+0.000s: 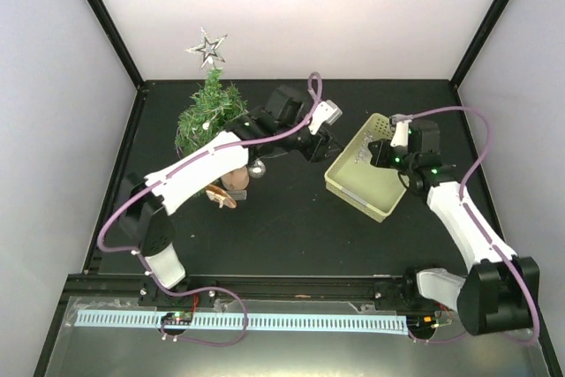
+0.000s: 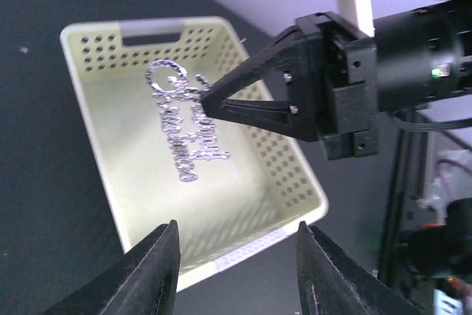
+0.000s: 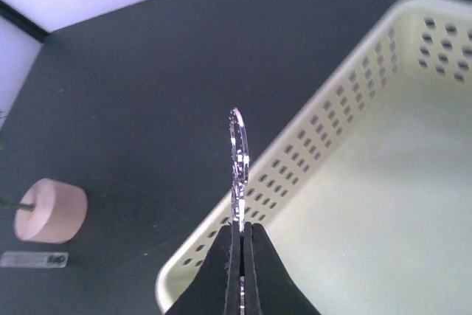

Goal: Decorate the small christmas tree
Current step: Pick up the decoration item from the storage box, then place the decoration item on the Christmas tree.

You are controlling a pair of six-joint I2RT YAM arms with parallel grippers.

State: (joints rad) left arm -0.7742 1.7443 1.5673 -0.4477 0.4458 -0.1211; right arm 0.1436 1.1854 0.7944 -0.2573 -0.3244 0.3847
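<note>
The small christmas tree (image 1: 210,116) stands toward the far left corner of the tabletop (image 1: 291,236), close to the left and far edges, with a silver star (image 1: 207,47) at its tip. The left arm runs diagonally from the near left edge across the front of the tree's trunk, and the round wood base (image 3: 50,210) shows just beside it.

The pale yellow basket (image 2: 151,27) sits right of centre, nearer the far right corner. The right gripper (image 3: 241,228) hangs over the inside of the basket, jaws clenched on a thin silver glitter ornament (image 2: 184,119) that is lifted clear of the basket floor. The left gripper (image 2: 237,230) faces it from the basket's left side, jaws released and apart with nothing between them.

The near half of the tabletop, between the two arm bases, lies bare and dark.
</note>
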